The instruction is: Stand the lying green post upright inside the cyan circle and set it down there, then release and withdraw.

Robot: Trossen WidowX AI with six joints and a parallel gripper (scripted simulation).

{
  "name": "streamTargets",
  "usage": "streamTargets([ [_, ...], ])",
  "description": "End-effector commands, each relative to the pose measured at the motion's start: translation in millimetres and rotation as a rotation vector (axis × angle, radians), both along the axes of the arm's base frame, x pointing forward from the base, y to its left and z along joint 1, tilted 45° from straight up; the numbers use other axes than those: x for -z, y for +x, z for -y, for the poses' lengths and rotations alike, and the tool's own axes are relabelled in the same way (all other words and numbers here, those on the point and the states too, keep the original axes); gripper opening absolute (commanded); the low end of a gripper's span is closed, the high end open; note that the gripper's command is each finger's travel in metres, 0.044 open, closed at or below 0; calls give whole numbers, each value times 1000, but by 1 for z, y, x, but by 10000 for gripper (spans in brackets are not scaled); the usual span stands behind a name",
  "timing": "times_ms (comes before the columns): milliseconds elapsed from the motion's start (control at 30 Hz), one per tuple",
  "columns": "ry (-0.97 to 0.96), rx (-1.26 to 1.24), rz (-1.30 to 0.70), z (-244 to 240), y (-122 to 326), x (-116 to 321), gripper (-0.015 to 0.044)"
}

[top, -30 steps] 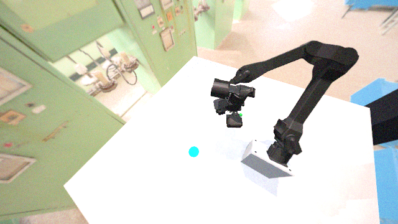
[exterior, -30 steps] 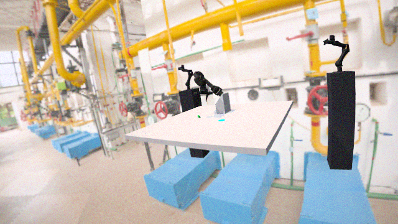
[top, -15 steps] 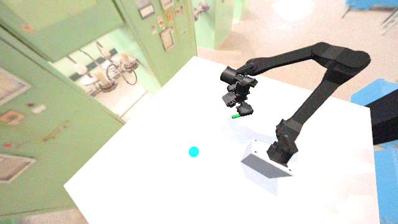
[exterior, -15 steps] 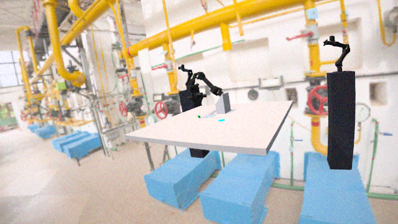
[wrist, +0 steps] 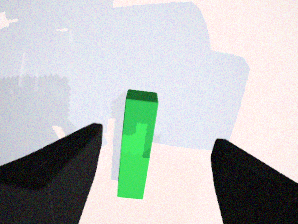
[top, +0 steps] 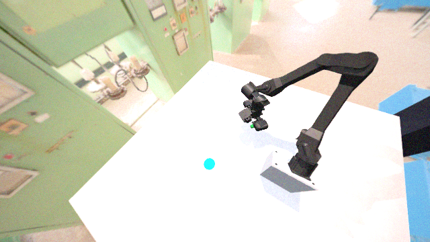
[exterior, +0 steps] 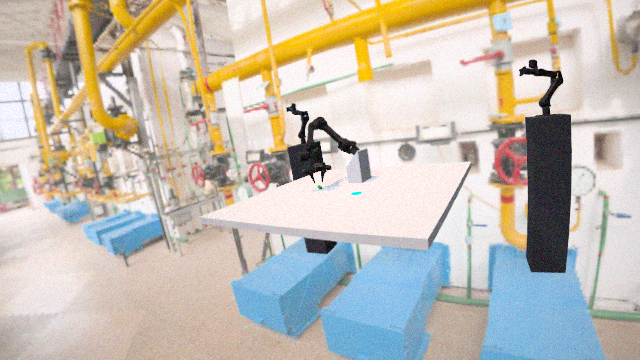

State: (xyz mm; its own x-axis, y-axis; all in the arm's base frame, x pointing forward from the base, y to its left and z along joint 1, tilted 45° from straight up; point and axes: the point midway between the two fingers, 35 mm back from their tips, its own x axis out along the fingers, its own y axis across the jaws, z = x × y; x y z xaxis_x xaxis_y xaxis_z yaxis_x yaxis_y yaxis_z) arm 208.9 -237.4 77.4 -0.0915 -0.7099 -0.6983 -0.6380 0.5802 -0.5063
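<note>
The green post point(top: 252, 126) point(exterior: 320, 187) point(wrist: 136, 150) lies on its side on the table. In the wrist view it lies lengthwise between the two fingertips, nearer the left one, with a gap on each side. My gripper point(top: 253, 120) point(exterior: 317, 181) point(wrist: 159, 141) is open and empty, pointing down just above the post. It hides most of the post in the top view. The cyan circle point(top: 209, 164) point(exterior: 356, 193) is flat on the table with nothing on it, away from the post and nearer the front in the top view; it is outside the wrist view.
The white table point(top: 161, 188) point(exterior: 390, 220) carries the arm's grey wedge-shaped base block point(top: 289, 179) point(exterior: 365, 166), to the right of the circle in the top view. The arm's shadow falls around the post. Black pedestals with smaller arms stand beyond the table in the exterior view.
</note>
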Motion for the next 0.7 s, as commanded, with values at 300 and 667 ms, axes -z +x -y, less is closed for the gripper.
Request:
streamTargets([
  [300,0,-8,-15,23,-13,26,101],
  [667,4,-7,-13,15,-9,20,23],
])
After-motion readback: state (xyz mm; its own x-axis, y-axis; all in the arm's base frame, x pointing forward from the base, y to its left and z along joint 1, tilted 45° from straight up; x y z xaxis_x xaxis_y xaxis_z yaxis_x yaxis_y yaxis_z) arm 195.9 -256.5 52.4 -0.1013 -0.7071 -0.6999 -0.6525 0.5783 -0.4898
